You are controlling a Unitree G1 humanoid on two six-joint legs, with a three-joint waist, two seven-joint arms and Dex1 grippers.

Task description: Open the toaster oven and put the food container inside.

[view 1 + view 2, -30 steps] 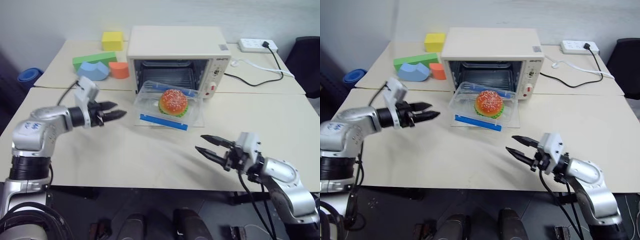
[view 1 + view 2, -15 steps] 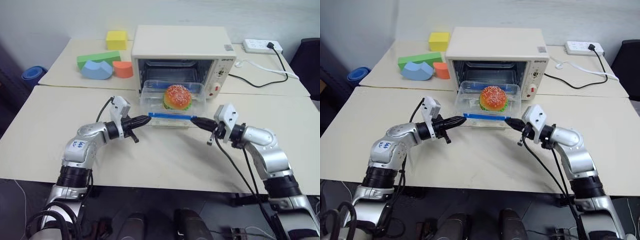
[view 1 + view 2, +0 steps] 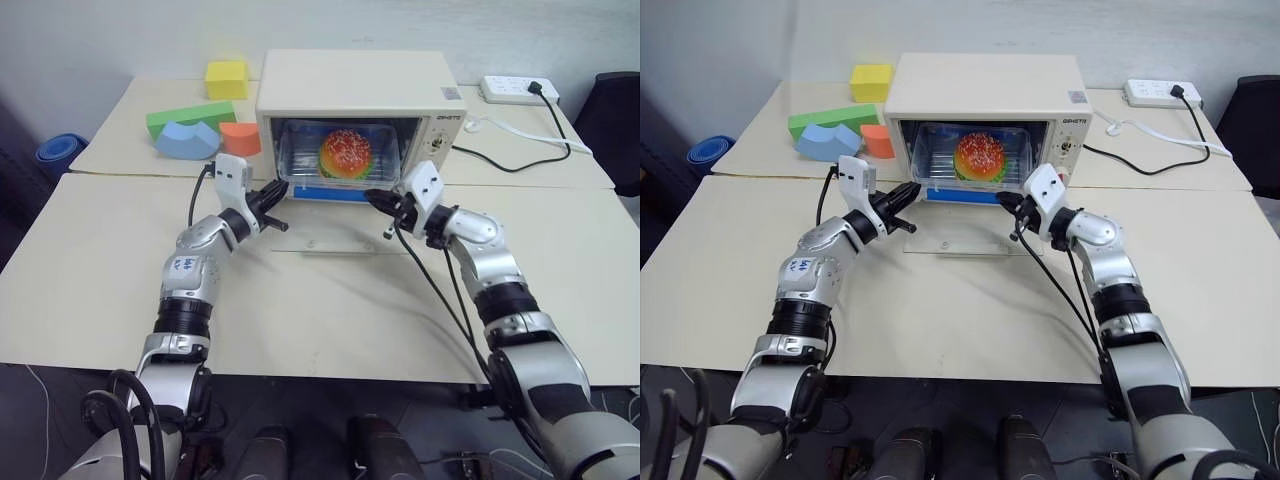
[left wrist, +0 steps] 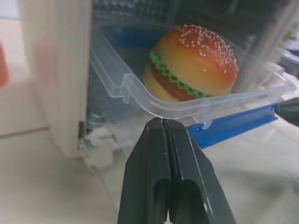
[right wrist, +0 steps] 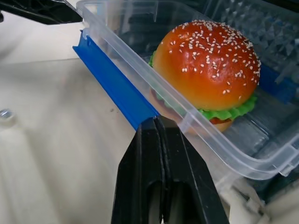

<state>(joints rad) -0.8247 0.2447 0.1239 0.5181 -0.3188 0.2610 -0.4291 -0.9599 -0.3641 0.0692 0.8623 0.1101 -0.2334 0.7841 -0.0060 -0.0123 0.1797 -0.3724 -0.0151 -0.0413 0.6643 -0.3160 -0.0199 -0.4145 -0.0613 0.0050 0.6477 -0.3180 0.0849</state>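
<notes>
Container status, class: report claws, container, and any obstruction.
Both claws shut, left and right, at container's front corners. Container mostly inside oven, door down. Nothing blocking.

The toaster oven [image 3: 355,90] bears small lettering, too small to read.

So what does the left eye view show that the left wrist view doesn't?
Left eye view: the whole toaster oven, the coloured foam blocks, the power strip and the right tool at the container's front right.
Left wrist view: a close look at the left tool, shut, its tip against the clear rim beside the blue clip.
Both: the food container, burger inside, sitting in the oven's mouth.
</notes>
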